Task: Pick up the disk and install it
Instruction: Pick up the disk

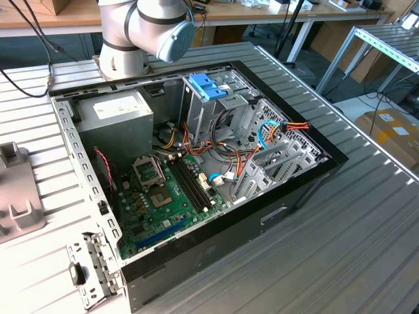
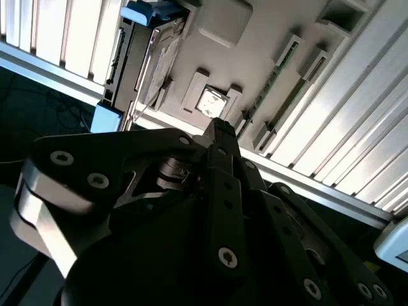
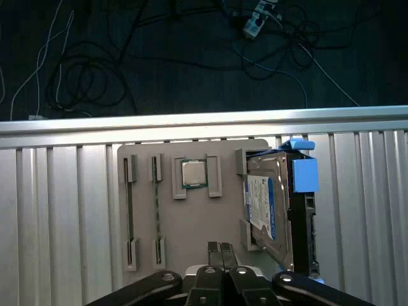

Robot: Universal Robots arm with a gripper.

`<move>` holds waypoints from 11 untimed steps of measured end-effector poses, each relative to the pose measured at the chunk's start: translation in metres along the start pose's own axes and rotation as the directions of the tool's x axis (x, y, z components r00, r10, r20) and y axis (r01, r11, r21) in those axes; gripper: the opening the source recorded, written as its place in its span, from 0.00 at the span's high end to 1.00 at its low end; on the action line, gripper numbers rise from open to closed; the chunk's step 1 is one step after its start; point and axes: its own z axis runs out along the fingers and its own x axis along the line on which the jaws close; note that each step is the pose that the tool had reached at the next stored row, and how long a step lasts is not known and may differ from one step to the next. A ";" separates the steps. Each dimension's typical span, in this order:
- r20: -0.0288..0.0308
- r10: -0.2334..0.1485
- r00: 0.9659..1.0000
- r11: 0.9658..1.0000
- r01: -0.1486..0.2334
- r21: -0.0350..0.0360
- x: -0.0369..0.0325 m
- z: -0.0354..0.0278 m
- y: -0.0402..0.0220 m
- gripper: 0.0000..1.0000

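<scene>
Nothing had been accomplished: the disk (image 3: 264, 204) lay ungrasped in the grey holder plate (image 3: 191, 223) near an edge of the surface (image 3: 64, 217); the tool (image 3: 221, 247), pinched narrow and empty, was poised above.

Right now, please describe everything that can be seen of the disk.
In the first wrist view the disk is a flat rectangle: silvery top with a white-and-blue label, dark body, bright blue plastic rails and tab. It rests tilted in a slot of the grey holder plate on the ribbed table. The end effector is apart from it.
</scene>
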 end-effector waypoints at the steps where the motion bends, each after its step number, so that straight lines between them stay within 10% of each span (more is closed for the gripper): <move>1: 0.003 0.058 0.998 0.998 -0.058 0.003 -0.0023 0.0009 0.0031 0.89; 11: 0.005 0.083 0.997 0.997 -0.083 0.005 -0.0064 0.0016 0.0036 0.89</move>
